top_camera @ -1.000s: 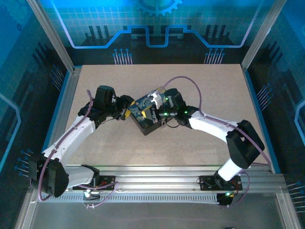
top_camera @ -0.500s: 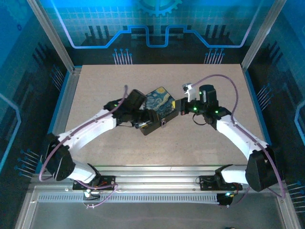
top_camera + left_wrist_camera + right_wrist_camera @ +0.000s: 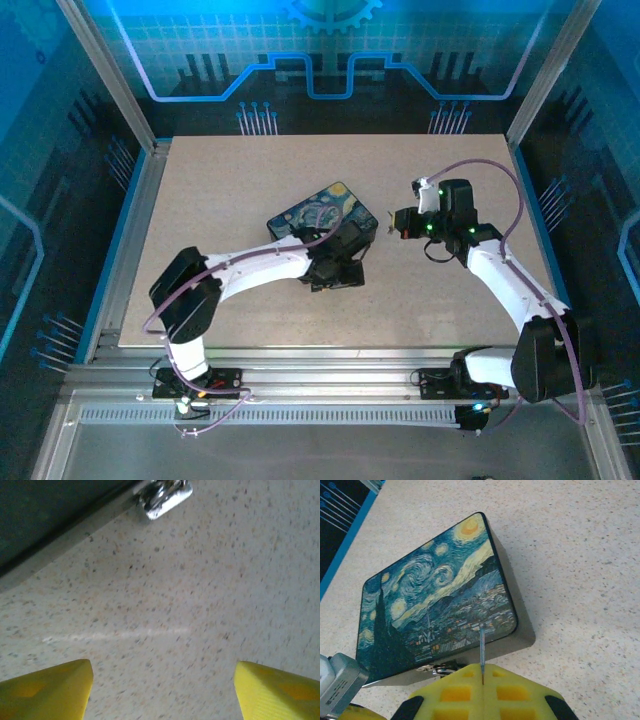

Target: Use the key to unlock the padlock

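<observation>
Right gripper [image 3: 483, 679] pinches the key [image 3: 482, 647] — thin blade jutting toward the box [image 3: 440, 600]. Left gripper [image 3: 162, 680] gapes wide over the table [image 3: 190, 595].

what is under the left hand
Bare speckled table lies under the open left hand, with the dark edge of the box and a shiny metal piece just ahead. From above the arm covers that spot.

My bench inside the blue-lit cell.
I worked over a speckled beige tabletop [image 3: 250, 190], matte under even light. Aluminium posts [image 3: 105, 75] rose at its far corners and a ribbed aluminium rail [image 3: 330, 375] ran along its near edge. The back wall [image 3: 200, 40] glowed blue with a grid, a gear outline and circuit-like lines, and darker blue panels [image 3: 30, 200] flanked both sides.
</observation>
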